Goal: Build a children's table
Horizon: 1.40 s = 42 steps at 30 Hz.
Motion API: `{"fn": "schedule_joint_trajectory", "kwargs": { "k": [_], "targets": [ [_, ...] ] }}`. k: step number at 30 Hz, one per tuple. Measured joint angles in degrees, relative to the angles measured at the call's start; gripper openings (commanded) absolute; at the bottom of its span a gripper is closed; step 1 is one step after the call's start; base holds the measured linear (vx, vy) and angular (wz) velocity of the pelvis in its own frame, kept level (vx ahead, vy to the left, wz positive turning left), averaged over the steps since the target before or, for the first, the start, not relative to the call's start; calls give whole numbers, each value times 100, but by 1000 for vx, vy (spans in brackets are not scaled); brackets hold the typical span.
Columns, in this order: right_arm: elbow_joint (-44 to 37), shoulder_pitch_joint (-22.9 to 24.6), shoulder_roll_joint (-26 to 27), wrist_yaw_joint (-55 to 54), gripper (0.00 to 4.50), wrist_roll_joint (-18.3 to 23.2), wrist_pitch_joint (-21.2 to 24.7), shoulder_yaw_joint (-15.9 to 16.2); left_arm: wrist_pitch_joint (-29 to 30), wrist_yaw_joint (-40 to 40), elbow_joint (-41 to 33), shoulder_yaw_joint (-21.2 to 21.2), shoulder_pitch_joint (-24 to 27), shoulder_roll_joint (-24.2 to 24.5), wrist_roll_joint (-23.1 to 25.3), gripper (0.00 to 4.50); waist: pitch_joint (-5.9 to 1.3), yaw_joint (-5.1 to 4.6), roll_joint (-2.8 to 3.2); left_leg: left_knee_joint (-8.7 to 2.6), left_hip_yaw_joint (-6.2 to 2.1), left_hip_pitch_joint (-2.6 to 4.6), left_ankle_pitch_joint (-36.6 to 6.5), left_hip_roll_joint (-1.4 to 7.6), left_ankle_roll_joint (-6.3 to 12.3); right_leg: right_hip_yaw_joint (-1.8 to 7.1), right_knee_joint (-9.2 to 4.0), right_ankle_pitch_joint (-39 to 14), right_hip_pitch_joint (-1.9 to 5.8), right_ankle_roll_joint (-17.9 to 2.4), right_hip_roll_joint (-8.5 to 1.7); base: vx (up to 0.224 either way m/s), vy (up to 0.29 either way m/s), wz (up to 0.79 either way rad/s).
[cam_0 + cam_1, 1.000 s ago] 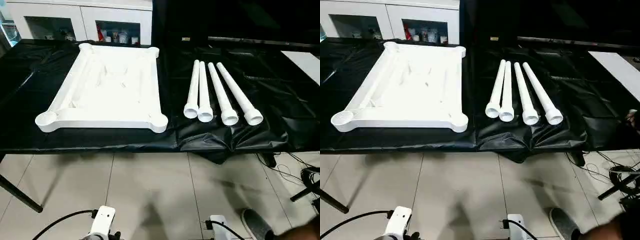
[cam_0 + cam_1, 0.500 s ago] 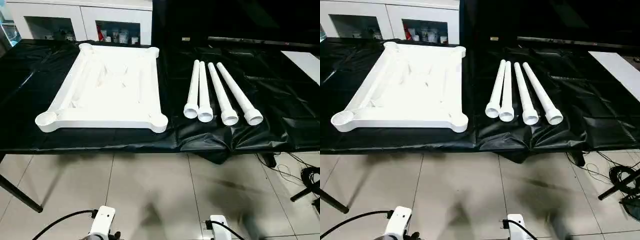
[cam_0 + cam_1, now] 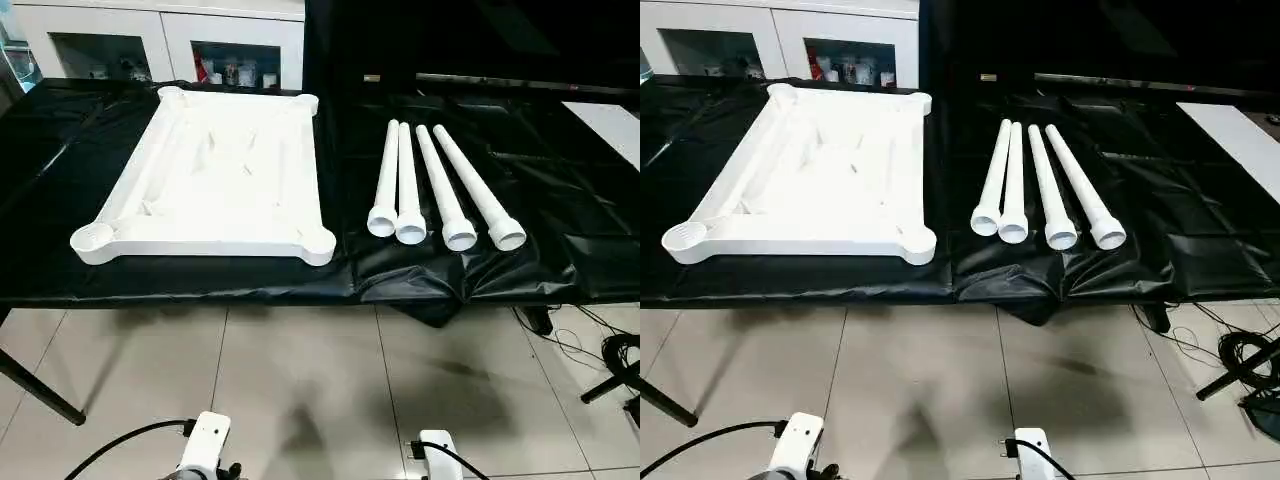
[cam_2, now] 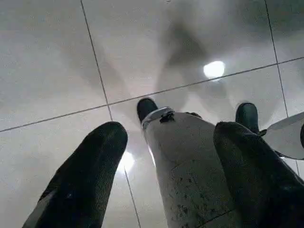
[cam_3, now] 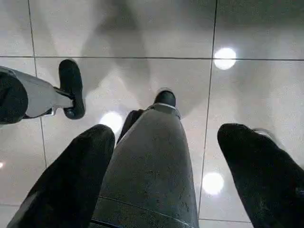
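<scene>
White plastic: one table top (image 3: 215, 175) lies underside up on the left of the black-covered bench (image 3: 560, 200), four legs (image 3: 435, 185) side by side to its right. Both grippers, left gripper (image 4: 166, 175) and right gripper (image 5: 164, 183), hang spread and empty over floor tiles, well apart from the parts.

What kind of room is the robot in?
Probably a lab or workshop rather than a home. A work table under a black cover holds the white table top and four legs laid out neatly. Loose cables trail on the tiled floor, and a glass-door cabinet holds small bottles.
</scene>
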Motion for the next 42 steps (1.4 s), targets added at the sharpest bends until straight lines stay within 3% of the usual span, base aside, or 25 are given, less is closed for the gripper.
{"fn": "schedule_joint_trajectory", "kwargs": {
  "k": [42],
  "targets": [
    [0, 0, 0, 0, 392, 0, 0, 0, 0, 0, 0, 0, 0, 0, 0, 350, 0, 0, 0, 0, 0, 0, 0, 0, 0, 0, 0, 0, 0, 0, 0, 0, 0, 0]
  ]
}}
